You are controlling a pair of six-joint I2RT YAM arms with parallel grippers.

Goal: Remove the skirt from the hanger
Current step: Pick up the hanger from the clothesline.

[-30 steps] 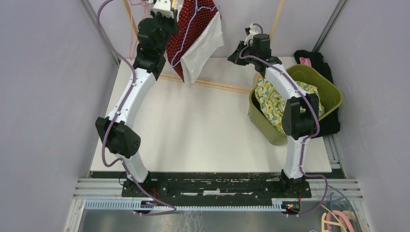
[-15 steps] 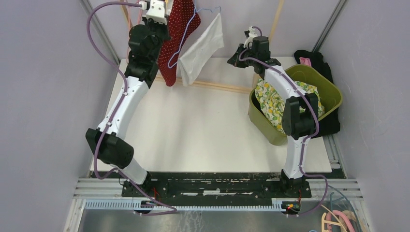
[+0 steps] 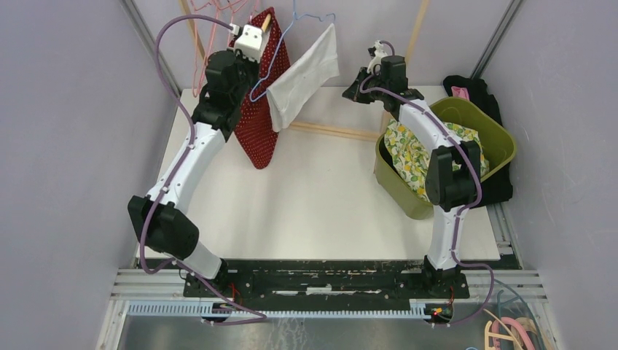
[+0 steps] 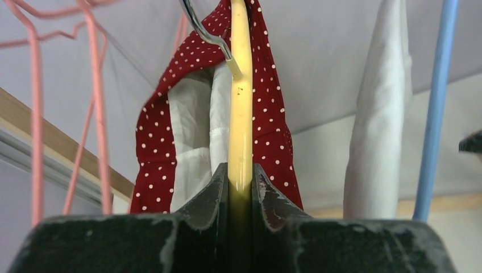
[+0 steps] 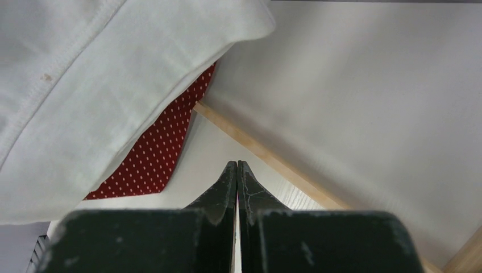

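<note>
The left fingers (image 4: 223,177) are narrow and clamped on the flat yellow bar of the hanger (image 4: 240,85), which stands upright between them. The skirt (image 3: 256,127), dark red with small white dots and a white lining, is still on that hanger. It hangs at the far left of the bench (image 3: 313,189), its hem just above the surface.

A second ago the skirt was bunched high at the back, pressed against a white cloth (image 3: 306,69). Since then the left arm has drawn back toward the near left. The skirt now drops straight as a long narrow panel, and the middle of its right side sits beside the white cloth. That cloth stays on a blue hanger (image 4: 435,114), and pink hangers (image 4: 36,142) hang to the left.

The right fingers (image 5: 230,183) are pressed together and hold nothing. They hover near the white cloth, almost where they were before. A green bin (image 3: 503,142) on the right holds a yellow patterned cloth (image 3: 408,153).
</note>
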